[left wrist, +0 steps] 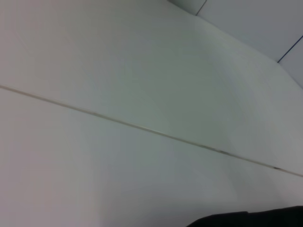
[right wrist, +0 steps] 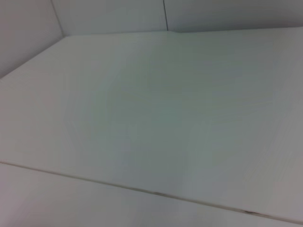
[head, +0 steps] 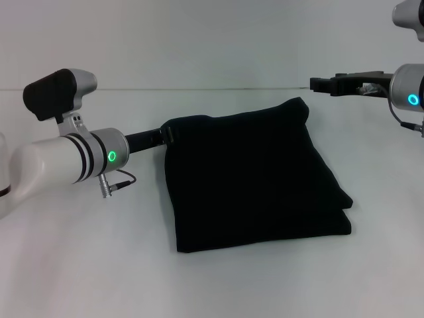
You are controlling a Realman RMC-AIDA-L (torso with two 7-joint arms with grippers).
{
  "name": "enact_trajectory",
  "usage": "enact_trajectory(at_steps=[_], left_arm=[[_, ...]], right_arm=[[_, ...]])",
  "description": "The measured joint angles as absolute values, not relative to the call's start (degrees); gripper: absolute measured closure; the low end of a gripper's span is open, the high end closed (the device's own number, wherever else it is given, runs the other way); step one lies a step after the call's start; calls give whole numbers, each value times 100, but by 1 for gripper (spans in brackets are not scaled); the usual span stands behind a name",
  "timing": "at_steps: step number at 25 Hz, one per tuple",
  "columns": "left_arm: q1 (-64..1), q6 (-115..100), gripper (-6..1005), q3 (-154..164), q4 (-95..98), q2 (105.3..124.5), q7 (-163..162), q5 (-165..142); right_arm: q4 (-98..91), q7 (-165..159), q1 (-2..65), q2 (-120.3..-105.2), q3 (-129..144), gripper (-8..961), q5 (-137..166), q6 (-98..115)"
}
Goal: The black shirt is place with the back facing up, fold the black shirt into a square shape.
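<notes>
The black shirt [head: 255, 175] lies folded into a rough square in the middle of the white table [head: 79, 265], with layered edges showing at its right side. No print shows on it. My left gripper [head: 169, 136] reaches in from the left and meets the shirt's far left corner. My right gripper [head: 318, 84] hangs above the table at the far right, apart from the shirt, just beyond its far right corner. A dark sliver of the shirt [left wrist: 246, 220] shows at the edge of the left wrist view. The right wrist view shows only bare table.
The white table surface [right wrist: 156, 118] runs all round the shirt, with a thin seam line [left wrist: 142, 127] across it. A pale wall [head: 212, 40] stands behind the table's far edge.
</notes>
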State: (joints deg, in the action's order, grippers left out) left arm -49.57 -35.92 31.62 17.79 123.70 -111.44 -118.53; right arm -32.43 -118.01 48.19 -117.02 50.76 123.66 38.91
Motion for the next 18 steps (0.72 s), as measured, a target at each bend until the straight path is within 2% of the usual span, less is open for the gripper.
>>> enact_trajectory(at_steps=[2, 5, 18], left_arm=[[-4957, -3568, 727, 3167, 1777, 12369, -11139, -11853], [-4957, -3543, 950, 3171, 1758, 12354, -11137, -11855], [-5387, -3656, 978, 3322, 1797, 12219, -11184, -11859]], right_arm=[[-3232, -11784, 4818, -11708, 5078, 316, 12367, 3864], [-3224, -11729, 4816, -11719, 5060, 315, 12367, 3847], [-3235, -11596, 4816, -11795, 5047, 316, 12364, 3767]])
